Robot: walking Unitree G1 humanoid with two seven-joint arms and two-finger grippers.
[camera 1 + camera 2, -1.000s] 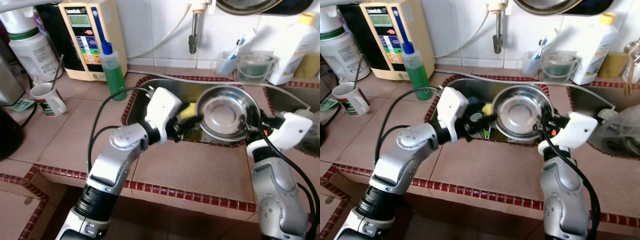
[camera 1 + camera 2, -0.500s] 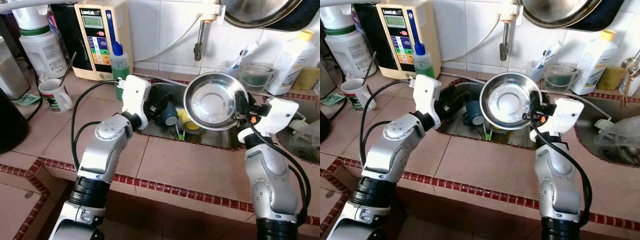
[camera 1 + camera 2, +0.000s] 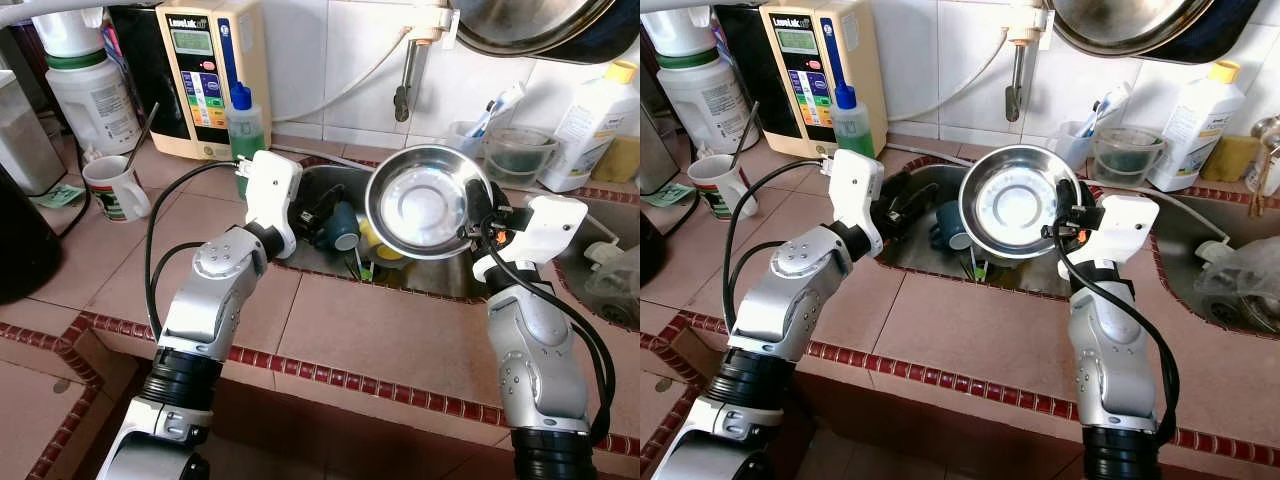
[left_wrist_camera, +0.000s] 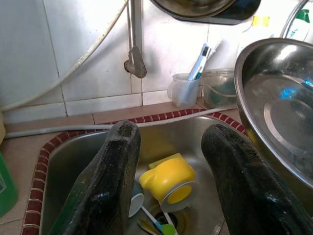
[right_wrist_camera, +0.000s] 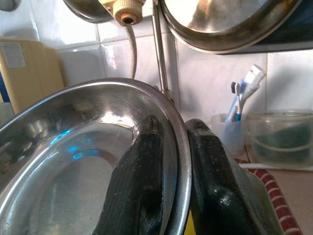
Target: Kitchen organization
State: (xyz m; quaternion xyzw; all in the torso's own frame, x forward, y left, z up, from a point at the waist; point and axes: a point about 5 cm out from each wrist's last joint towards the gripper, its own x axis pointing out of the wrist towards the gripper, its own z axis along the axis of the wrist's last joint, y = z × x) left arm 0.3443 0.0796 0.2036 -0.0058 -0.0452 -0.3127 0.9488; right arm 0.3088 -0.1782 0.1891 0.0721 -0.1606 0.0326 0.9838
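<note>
Pinching steel bowl (image 3: pixel 425 203) rim, right end effector (image 5: pixel 168 161) above sink (image 3: pixel 930 262).

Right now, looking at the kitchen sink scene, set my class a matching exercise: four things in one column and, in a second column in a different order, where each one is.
Things
1. round stainless steel bowl
2. yellow plastic cup
3. green liquid bottle with blue cap
4. white mug with a spoon in it

Places
A. lying on its side down in the sink
B. on the tiled counter, left of the sink
C. pinched by its rim in the right claw, above the sink
D. standing at the sink's back left corner, before the beige wall appliance

Pairs: 1-C, 2-A, 3-D, 4-B
</note>
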